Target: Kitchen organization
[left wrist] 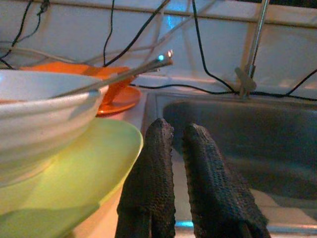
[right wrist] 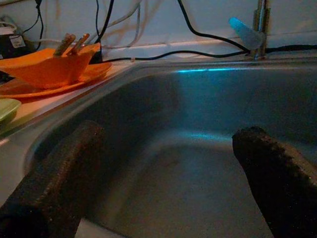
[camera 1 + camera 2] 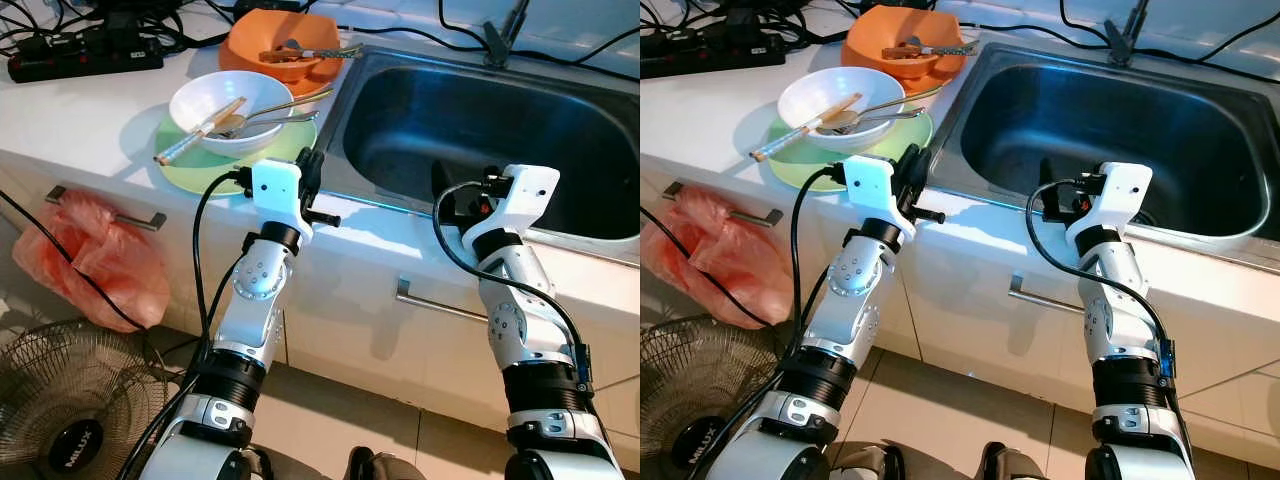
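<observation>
A white bowl (image 3: 230, 108) with wooden chopsticks (image 3: 200, 130) and a metal spoon (image 3: 275, 122) in it sits on a light green plate (image 3: 185, 172) on the white counter. Behind it is an orange bowl (image 3: 280, 45) with utensils, on an orange plate. The steel sink (image 3: 480, 140) lies to the right. My left gripper (image 1: 174, 130) is shut and empty. It is held at the counter's front edge, just beside the green plate's right rim. At the sink's front rim my right gripper (image 2: 168, 136) is open, pointing into the basin.
A black power strip (image 3: 85, 55) and cables lie at the back of the counter. The faucet (image 3: 500, 35) stands behind the sink. A red plastic bag (image 3: 95, 255) hangs from a drawer handle, and a fan (image 3: 60, 410) stands on the floor at the left.
</observation>
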Controlling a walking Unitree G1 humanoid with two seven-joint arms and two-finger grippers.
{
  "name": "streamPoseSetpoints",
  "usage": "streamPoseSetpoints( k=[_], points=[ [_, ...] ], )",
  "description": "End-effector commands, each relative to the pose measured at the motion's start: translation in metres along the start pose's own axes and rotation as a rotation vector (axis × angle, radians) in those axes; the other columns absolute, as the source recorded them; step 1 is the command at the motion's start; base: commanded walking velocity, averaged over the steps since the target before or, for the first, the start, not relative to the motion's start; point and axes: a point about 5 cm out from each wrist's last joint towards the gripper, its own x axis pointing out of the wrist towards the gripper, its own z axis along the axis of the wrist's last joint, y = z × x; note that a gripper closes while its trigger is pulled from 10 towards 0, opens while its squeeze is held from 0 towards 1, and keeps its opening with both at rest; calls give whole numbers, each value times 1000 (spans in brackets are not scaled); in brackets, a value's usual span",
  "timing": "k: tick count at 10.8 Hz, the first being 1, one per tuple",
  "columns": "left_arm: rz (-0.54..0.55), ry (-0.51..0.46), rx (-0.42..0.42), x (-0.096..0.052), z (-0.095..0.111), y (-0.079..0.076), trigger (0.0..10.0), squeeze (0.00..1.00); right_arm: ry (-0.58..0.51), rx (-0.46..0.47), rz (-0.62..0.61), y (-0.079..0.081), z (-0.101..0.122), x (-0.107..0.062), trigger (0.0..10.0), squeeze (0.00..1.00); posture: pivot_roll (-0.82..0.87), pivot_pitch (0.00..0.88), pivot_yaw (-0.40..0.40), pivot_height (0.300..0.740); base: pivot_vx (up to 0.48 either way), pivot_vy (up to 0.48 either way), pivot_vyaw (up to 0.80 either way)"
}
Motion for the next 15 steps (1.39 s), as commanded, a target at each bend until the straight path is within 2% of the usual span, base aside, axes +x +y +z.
streamPoseSetpoints(
  k=[1,4,10,11,12,13,15],
  points=[
    [-20,0,-2,2,1,-4,10000,0,20,7,-25,-7,-4,-5,10000,0,-13,163,-4,740,0,0,0],
    [2,-8,6,2,3,2,10000,0,22,10,-3,-2,-4,0,10000,0,3,154,-15,740,0,0,0],
    [-12,-13,-2,1,3,-4,10000,0,27,2,-3,-4,-5,-2,10000,0,-5,146,-16,740,0,0,0],
    [-15,-16,6,1,3,-5,10000,118,29,3,-2,-4,-6,-2,10000,0,-3,154,-18,740,0,0,0],
    [-14,-18,12,0,4,-5,10000,1000,31,4,-2,-4,-6,-3,10000,0,-3,157,-18,740,0,0,0],
    [-13,-19,20,0,4,-4,10000,1000,34,5,-3,-4,-7,-3,10000,0,-3,157,-18,740,0,0,0],
    [-19,-27,51,1,6,-5,10000,0,35,5,-4,-4,-7,-3,10000,0,-3,163,-20,740,0,0,0]
  ],
)
